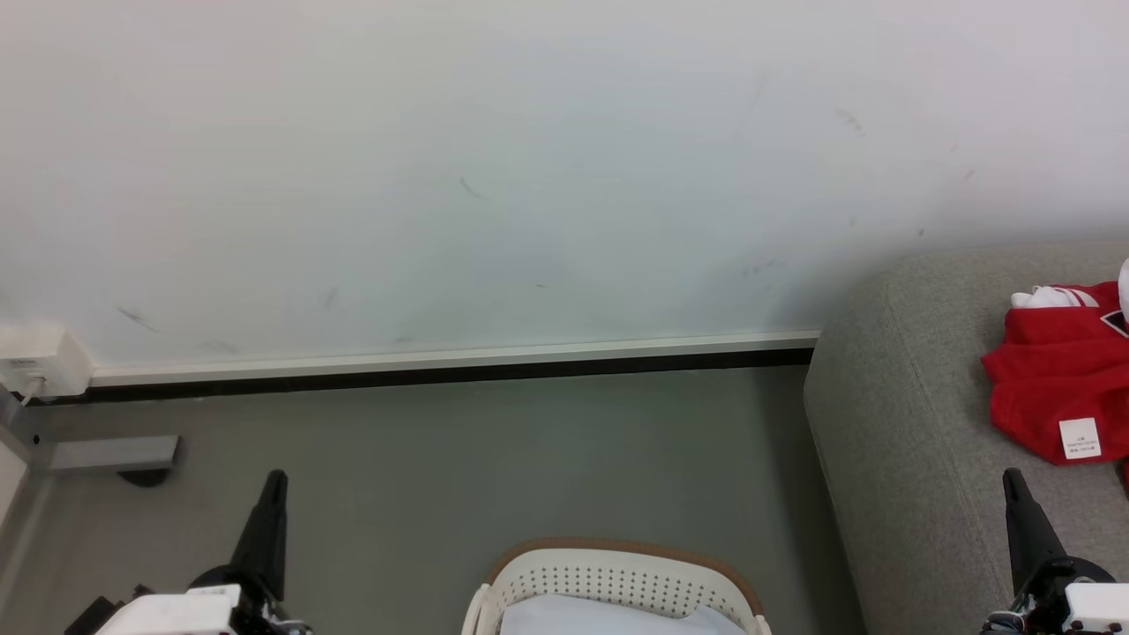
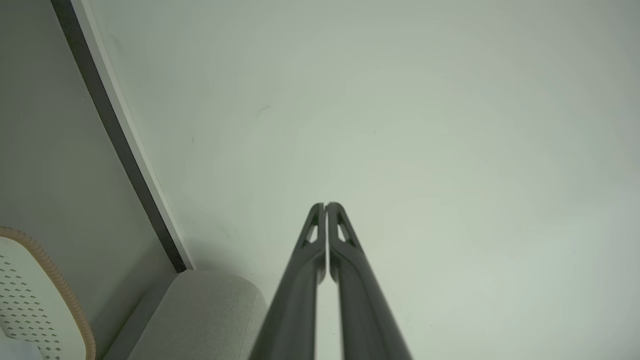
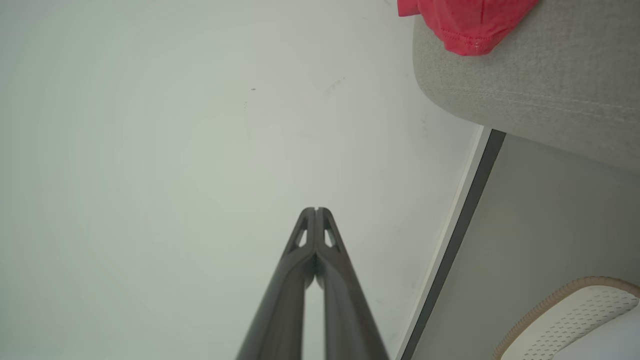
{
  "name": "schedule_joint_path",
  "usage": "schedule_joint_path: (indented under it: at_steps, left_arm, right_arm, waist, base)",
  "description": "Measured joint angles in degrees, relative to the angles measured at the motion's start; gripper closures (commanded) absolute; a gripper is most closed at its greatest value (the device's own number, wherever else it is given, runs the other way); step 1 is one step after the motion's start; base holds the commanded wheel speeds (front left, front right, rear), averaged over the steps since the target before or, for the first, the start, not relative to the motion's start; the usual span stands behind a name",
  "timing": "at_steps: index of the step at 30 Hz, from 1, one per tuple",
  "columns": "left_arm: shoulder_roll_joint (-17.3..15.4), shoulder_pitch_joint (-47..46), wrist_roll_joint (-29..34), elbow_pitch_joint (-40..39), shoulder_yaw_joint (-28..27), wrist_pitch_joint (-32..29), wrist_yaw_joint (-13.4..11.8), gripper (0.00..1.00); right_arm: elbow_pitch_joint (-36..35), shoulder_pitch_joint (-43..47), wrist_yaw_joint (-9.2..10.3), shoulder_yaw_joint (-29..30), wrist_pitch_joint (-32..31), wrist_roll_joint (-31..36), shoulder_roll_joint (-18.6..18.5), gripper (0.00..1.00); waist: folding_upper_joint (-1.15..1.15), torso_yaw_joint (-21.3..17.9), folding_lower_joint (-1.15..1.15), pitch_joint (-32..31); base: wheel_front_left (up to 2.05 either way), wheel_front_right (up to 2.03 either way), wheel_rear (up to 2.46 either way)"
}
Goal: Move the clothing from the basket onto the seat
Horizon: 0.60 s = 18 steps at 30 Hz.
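Left claw (image 1: 274, 483) and right claw (image 1: 1013, 481) each stood with fingers pressed together, holding nothing, pointing toward the scuffed wall (image 1: 529, 176) on either side of the basket (image 1: 617, 578). The head view placed the clothing (image 1: 1054, 379), a crumpled red jersey with white trim, on the seat (image 1: 908, 423) at the robot's right, its white label (image 1: 1080, 438) facing up. The right wrist view added the jersey's stitched hem lying near the seat's rounded corner, and a seam along the seat's side. The left wrist view gave the basket's brown rim near the seat's corner, floor (image 1: 494, 459) between them. A pale surface lay inside the basket; its nature could not be told.
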<state>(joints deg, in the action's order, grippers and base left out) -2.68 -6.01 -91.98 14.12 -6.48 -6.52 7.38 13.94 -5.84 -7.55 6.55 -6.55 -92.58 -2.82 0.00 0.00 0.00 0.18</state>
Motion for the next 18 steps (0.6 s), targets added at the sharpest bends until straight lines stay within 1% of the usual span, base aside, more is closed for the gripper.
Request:
schedule_joint_path:
  at_steps: [18]
  left_arm:
    - [0.0, -0.01, 0.0, -0.01, 0.0, 0.0, 0.0, 1.0]
  right_arm:
    - [0.0, 0.0, 0.0, 0.0, 0.0, 0.01, 0.01, 1.0]
  waist:
    - [0.0, 0.0, 0.0, 0.0]
  base:
    - [0.0, 0.0, 0.0]
